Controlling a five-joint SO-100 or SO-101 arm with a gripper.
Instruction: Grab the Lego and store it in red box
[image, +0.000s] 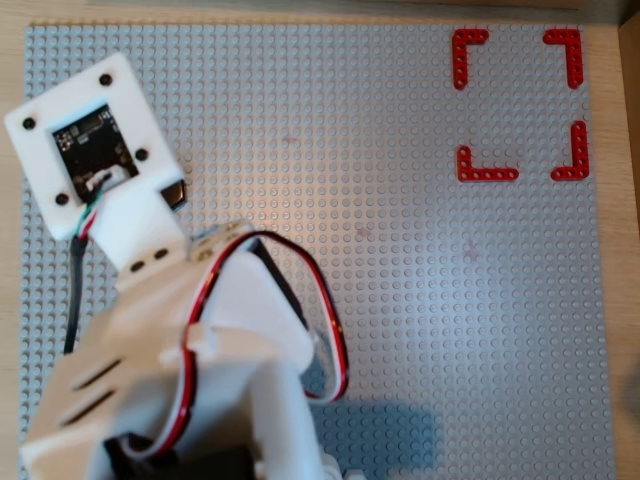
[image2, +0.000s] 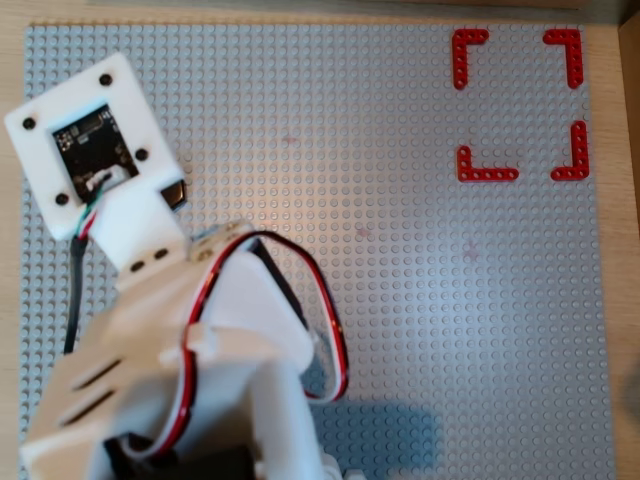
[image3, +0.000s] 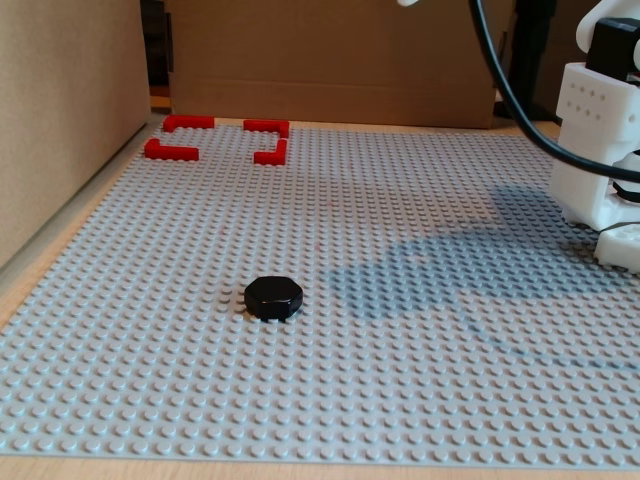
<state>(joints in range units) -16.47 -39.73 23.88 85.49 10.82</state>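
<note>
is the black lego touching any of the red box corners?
Apart. In the fixed view the Lego sits alone on the grey baseplate, with many bare stud rows between it and the red box at the far end.

Both overhead views looked straight down, identical framing, arm (image: 180, 340) close beneath at lower left | fixed view sat low at plate (image3: 420, 300) edge, facing across toward cardboard wall (image3: 330, 60) | shared: studded plate, red box (image: 520, 105) corners
</note>
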